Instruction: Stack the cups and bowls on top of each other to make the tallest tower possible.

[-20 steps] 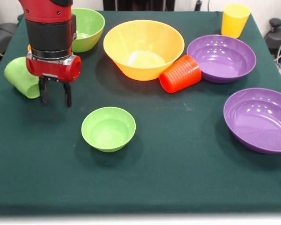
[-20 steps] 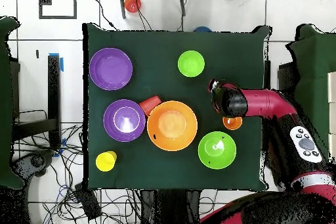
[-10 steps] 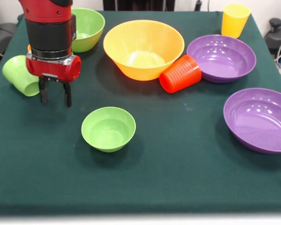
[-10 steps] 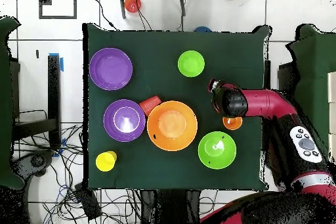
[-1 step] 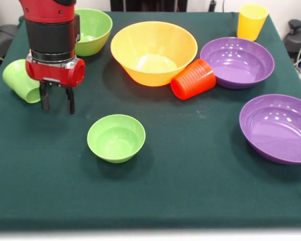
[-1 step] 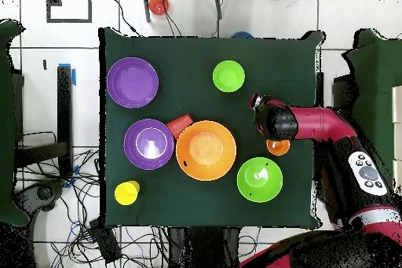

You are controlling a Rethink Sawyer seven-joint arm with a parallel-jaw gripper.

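Front view: nothing's stacked yet. Big orange bowl [image 5: 154, 50] is sitting mid-table as the likely base, purple bowls [image 5: 237, 61] off to one side, red cup [image 5: 193, 79] lying against it. Gripper [image 5: 55, 103], fingers spread and empty, is hovering beside the tipped green cup [image 5: 21, 80] near the table edge, so room there is looking tight.

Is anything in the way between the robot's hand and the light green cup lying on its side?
Nothing visible is. The gripper, jaws open and empty, hangs right beside the tipped light green cup, with only bare green tablecloth between them. The small light green bowl sits off to the other side, out of the way.
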